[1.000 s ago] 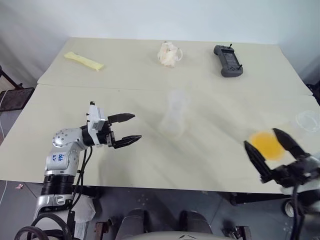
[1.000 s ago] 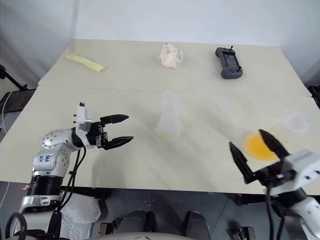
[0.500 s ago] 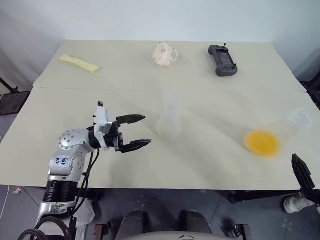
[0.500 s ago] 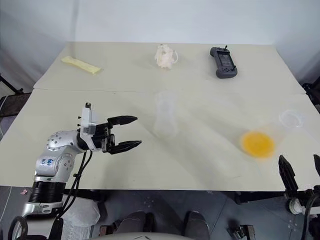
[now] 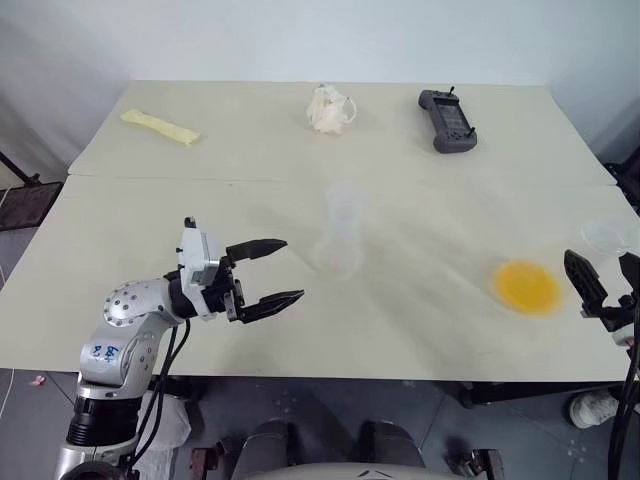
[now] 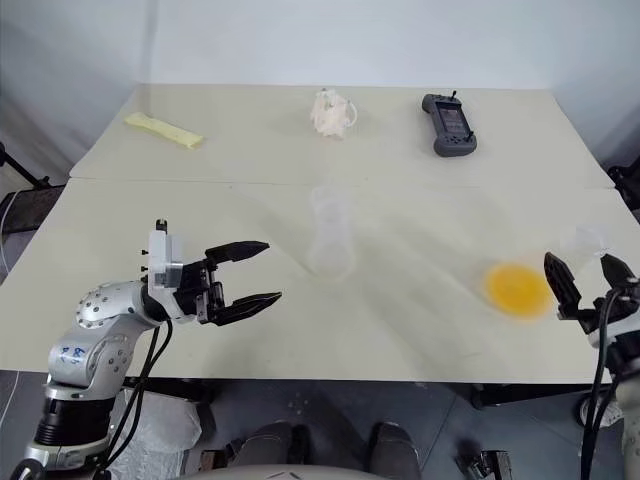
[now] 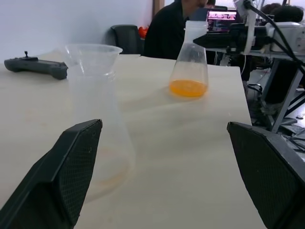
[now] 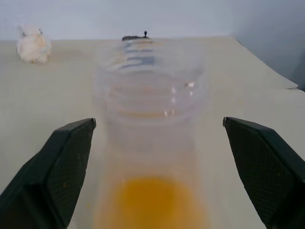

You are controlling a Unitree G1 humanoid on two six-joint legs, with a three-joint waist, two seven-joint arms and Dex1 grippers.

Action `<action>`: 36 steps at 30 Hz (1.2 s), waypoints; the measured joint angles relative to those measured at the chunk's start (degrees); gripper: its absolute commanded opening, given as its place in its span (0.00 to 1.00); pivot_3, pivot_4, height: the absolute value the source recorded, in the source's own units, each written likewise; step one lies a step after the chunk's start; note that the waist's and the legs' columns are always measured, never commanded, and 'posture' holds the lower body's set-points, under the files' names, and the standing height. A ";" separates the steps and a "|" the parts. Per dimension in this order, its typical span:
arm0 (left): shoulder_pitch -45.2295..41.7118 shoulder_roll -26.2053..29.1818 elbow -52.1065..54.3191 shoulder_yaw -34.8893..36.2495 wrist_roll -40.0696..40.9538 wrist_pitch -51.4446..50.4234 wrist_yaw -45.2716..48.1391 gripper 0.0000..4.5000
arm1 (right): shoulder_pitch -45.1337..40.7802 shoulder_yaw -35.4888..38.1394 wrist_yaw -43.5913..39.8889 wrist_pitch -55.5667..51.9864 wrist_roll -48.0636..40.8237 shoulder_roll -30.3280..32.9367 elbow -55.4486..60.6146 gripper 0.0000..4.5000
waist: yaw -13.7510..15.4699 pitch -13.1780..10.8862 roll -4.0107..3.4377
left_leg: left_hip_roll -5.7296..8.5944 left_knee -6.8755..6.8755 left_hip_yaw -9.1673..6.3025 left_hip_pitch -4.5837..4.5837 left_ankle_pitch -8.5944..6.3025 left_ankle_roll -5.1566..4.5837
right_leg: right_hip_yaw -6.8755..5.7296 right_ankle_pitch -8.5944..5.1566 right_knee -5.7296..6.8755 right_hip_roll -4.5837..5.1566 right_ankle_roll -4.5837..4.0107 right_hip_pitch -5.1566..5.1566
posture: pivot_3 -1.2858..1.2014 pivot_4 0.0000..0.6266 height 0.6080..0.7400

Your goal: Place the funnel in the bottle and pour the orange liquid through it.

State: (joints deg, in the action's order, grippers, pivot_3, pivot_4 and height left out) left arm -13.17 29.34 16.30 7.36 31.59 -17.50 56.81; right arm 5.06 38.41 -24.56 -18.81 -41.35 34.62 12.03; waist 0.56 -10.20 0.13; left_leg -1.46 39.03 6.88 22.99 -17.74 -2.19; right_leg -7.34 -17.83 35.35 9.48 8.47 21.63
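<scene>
Right gripper [image 5: 603, 277] swung beside clear flask [image 7: 189, 62]

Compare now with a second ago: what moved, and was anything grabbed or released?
The right gripper swung out from in front of the orange liquid to its right side, open around nothing. The left gripper drew back slightly, open and empty. The bottle with the funnel in it, and the flask of liquid, stayed put.

Bright even light, soft faint shadows on table [image 5: 150, 215]; wrist-view foreground fingers [image 7: 71, 176] sharp.
</scene>
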 measured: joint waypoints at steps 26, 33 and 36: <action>-0.08 -0.51 -1.36 -0.45 -0.82 4.94 -3.04 1.00 | -20.24 -18.42 -3.96 -2.49 12.25 7.35 2.76 0.55 | -0.74 -0.03 -0.09 | -0.05 -0.02 0.07 0.06 0.00 0.03 | -0.03 0.00 0.02 -0.03 0.00 0.13 | 0.52 0.24 1.00; -1.68 -1.53 -5.02 -1.46 -2.62 7.75 -3.09 1.00 | -36.79 -35.49 -6.24 0.70 28.08 10.44 -0.18 0.55 | -0.40 -0.05 -0.07 | -0.01 0.03 0.11 0.28 0.01 0.04 | -0.03 0.01 0.07 -0.01 0.02 0.36 | 0.52 0.24 1.00; -2.54 -2.27 -6.45 -1.81 -3.44 8.79 -3.63 1.00 | -41.70 -40.80 -7.27 9.33 36.22 10.60 -3.74 0.55 | -0.68 -0.05 -0.06 | -0.01 0.01 0.15 0.30 0.01 0.05 | -0.07 0.01 0.04 -0.01 0.03 0.38 | 0.52 0.24 1.00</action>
State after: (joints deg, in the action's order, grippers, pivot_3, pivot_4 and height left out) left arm -15.71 27.07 9.85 5.55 28.15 -8.71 53.19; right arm -36.64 -2.39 -31.83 -9.48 -5.13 45.22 8.30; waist -0.12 -10.25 0.07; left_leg -1.46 39.04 7.03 23.29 -17.74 -2.15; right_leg -7.41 -17.81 35.39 9.48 8.49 22.01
